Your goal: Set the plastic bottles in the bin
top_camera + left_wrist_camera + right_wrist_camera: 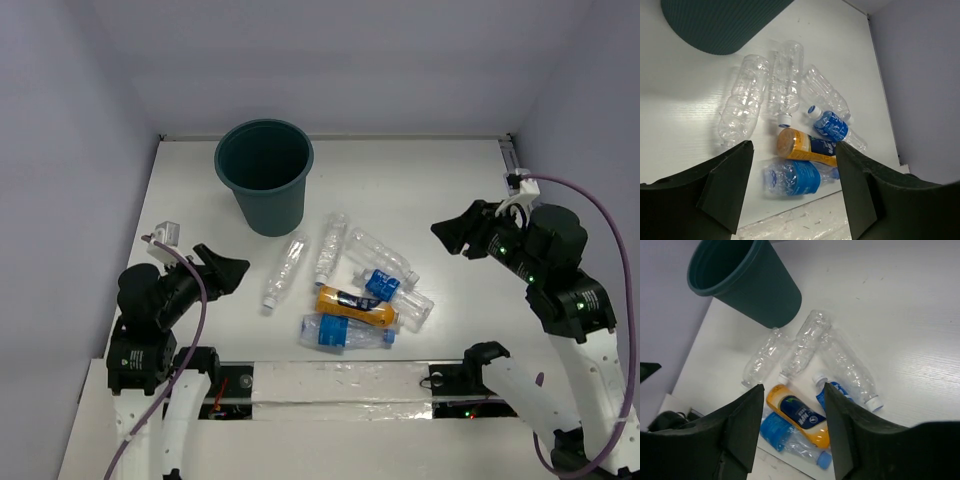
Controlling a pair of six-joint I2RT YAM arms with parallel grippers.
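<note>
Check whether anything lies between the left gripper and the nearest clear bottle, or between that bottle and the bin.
Nothing visible does. The open left gripper faces the clear unlabelled plastic bottle across bare white table; the dark teal round plastic bin stands beyond it, with nothing between them.

One camera looks down from above and behind on the whole table. Both wrist cameras sit closer, seemingly on opposite sides; all share the bottles and bin.
</note>
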